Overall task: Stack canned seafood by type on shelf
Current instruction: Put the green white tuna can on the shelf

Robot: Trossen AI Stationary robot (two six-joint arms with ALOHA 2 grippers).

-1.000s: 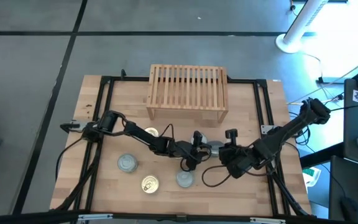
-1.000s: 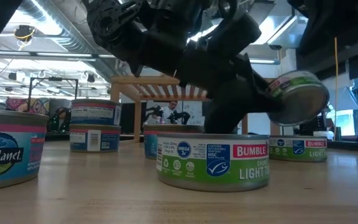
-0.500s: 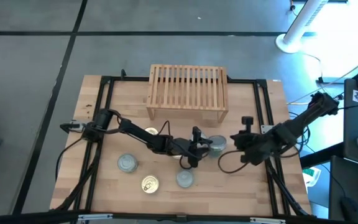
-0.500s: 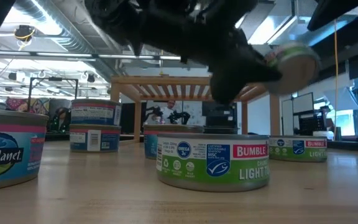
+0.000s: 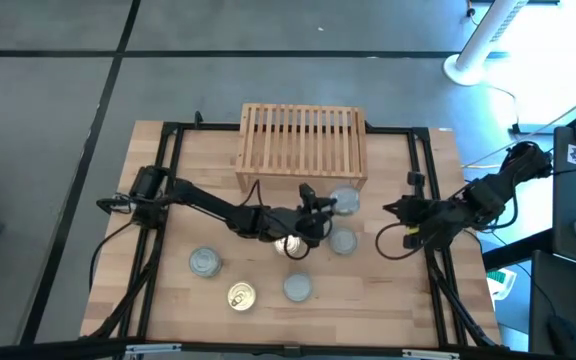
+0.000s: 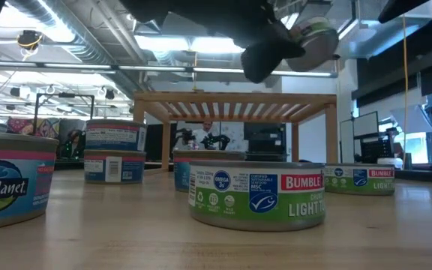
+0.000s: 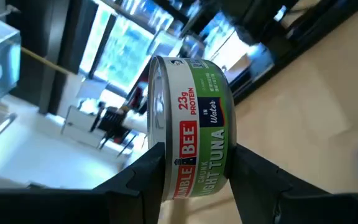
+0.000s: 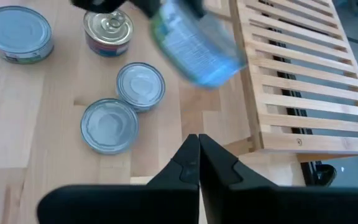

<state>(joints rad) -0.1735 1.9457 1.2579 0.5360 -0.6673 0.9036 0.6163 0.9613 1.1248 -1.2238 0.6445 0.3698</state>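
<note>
From above, the left hand (image 5: 336, 206) reaches across the middle of the bench (image 5: 158, 290) and holds a silver-topped tin (image 5: 345, 202) in the air just off the front right corner of the shelf (image 5: 302, 146), which stands at 12 o'clock. The right hand (image 5: 393, 209) waits at 3 o'clock with its fingers pressed together. Four more tins show on the wood: a silver one (image 5: 343, 241) just below the held tin, another silver one (image 5: 298, 288) toward 6 o'clock, a gold-topped one (image 5: 241, 296) at 7 o'clock and a silver one (image 5: 204, 263) at 8 o'clock. A gold glint (image 5: 290, 243) shows under the left arm.

At bench height, the held tin (image 6: 315, 36) hangs at 1 o'clock, higher than the shelf top (image 6: 235, 98), tilted, with dark arm parts around it. A green-labelled tin (image 6: 257, 194) sits at the centre front, another (image 6: 362, 179) at 3 o'clock, a blue and pink tin (image 6: 10, 180) at 9 o'clock, and two tins stacked (image 6: 113, 151) beside the shelf's left leg.

From the left wrist, the two dark fingers (image 7: 143, 174) clamp the green-labelled tin (image 7: 191, 127) on its edge, rim side on.

From the right wrist, the closed fingers (image 8: 199, 158) point at two silver tins (image 8: 140, 84) (image 8: 109, 124) lying touching; the held tin (image 8: 194, 43) shows blurred beside the shelf slats (image 8: 303, 81).
</note>
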